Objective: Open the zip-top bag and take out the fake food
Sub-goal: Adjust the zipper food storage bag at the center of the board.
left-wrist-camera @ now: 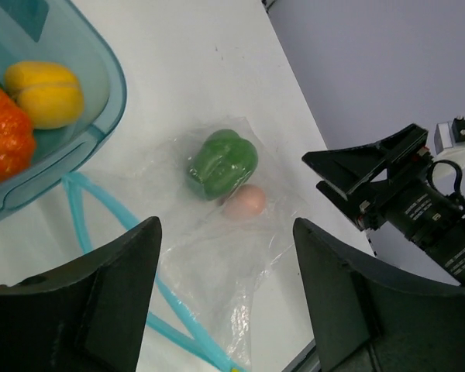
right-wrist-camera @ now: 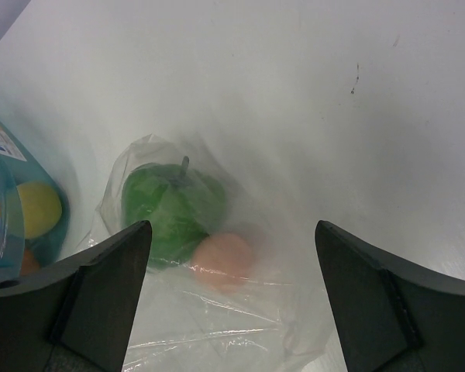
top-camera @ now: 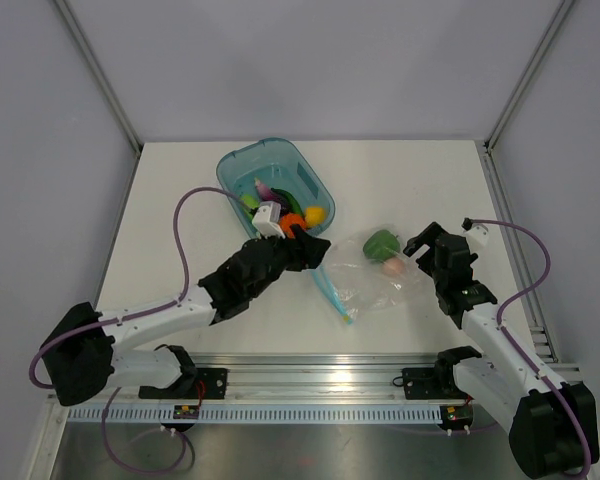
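1. Clear, thin plastic: the bag (top-camera: pixel 375 285) lies flat on the table (top-camera: pixel 180 220) just right of the tub (top-camera: pixel 255 160), between the two arms. Its teal zip strip (top-camera: pixel 335 300) is on the side towards the tub. A green pepper (left-wrist-camera: pixel 222 163) and a pinkish piece (left-wrist-camera: pixel 245 202) sit inside, touching each other, away from the zip.
2. The left pincer (left-wrist-camera: pixel 225 232) hangs over the zip side, jaws wide apart and holding nothing. The right pincer (right-wrist-camera: pixel 232 229) hangs over the pepper end, equally wide and empty.
3. The film looks slack and crinkly, so a pinch may slip off. It may also catch both walls at once and clamp the mouth closed instead of spreading it.
4. Nothing pins the bag down, so a pull from one side would probably drag the whole thing across the table (perhaps against the tub) with the food inside.
5. Closing on the pepper through the plastic would grip food and bag together. The small round piece looks likely to roll off once freed.
6. The zip's two strands appear parted in the left wrist view, but I cannot tell how wide the mouth is. Reaching in on a wrong guess would only crumple the film.
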